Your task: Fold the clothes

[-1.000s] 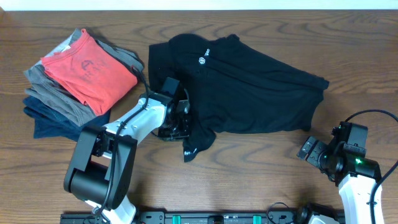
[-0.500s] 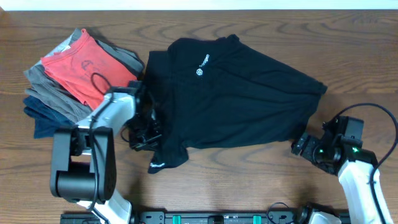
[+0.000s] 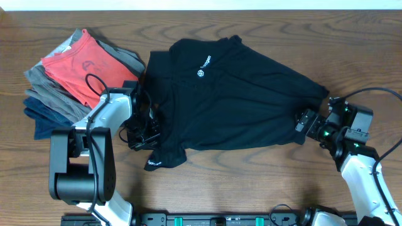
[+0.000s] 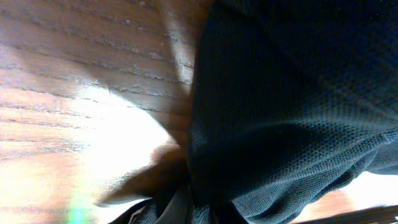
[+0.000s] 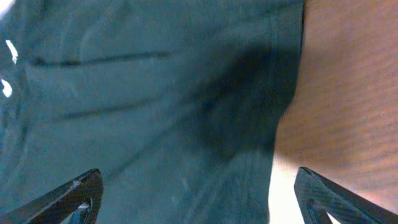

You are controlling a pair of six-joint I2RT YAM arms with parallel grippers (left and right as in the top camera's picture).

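Note:
The black shirt (image 3: 239,100) lies spread across the middle of the table, its white round logo (image 3: 201,72) and lettering facing up and a white mark (image 3: 152,164) on the corner near the front. My left gripper (image 3: 143,135) is shut on the shirt's left edge; dark fabric (image 4: 280,112) fills the right half of the left wrist view. My right gripper (image 3: 306,122) is open at the shirt's right edge. In the right wrist view its fingertips (image 5: 196,196) straddle the shirt's edge (image 5: 186,106) just above it.
A pile of folded clothes, with a red tee (image 3: 88,68) on top of grey (image 3: 53,94) and navy (image 3: 50,122) garments, sits at the left next to my left arm. Bare wooden table (image 3: 251,176) runs along the front and to the right.
My left gripper has dragged the shirt's left side leftward and slightly forward. My right gripper has moved from the front right up to the shirt's right edge.

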